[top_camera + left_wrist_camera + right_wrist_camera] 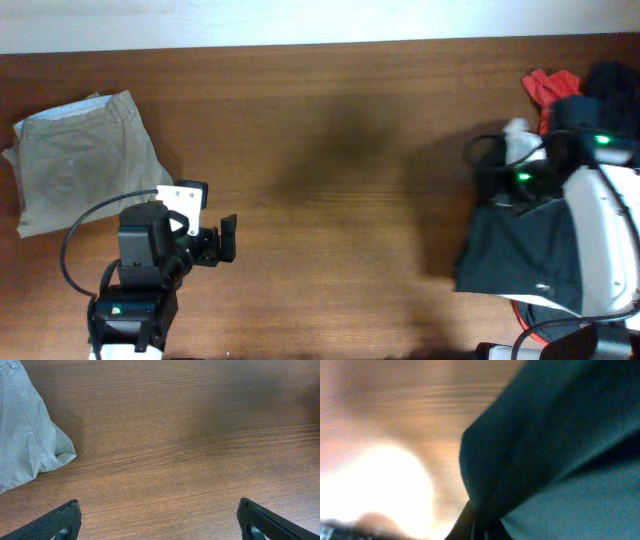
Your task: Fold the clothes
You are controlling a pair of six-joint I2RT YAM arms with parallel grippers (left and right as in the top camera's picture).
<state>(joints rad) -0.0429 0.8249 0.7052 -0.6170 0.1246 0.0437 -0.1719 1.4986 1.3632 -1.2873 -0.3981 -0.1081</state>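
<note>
Desk point(330, 120), brown wood, middle bare.

Done: one khaki garment point(75, 160) lies folded into a compact rectangle at the far left of the desk, a little rumpled at the edges. In the left wrist view its corner point(30, 435) rests flat on the wood, untouched.

Left tool point(160, 522): jaws spread wide, nothing between them. It hovers over bare wood just right of the khaki garment and apart from it. Judged idle, its item finished.

In hand: the dark garment point(520, 250) sits at the right side of the desk, bunched and partly under the right arm, not spread flat. No fold in it is visible.

Right tool point(475, 527): the wrist view is badly blurred and crowded with dark cloth. The fabric gathers toward the fingers at the bottom of the frame, so the tool appears closed on a pinch of the dark garment, though I would not swear to it.

Left to do: a pile point(575, 85) of at least one red and one black piece waits at the far right corner, unfolded.

Estimate: one item folded, a second just taken up, the pile untouched. Under halfway.
</note>
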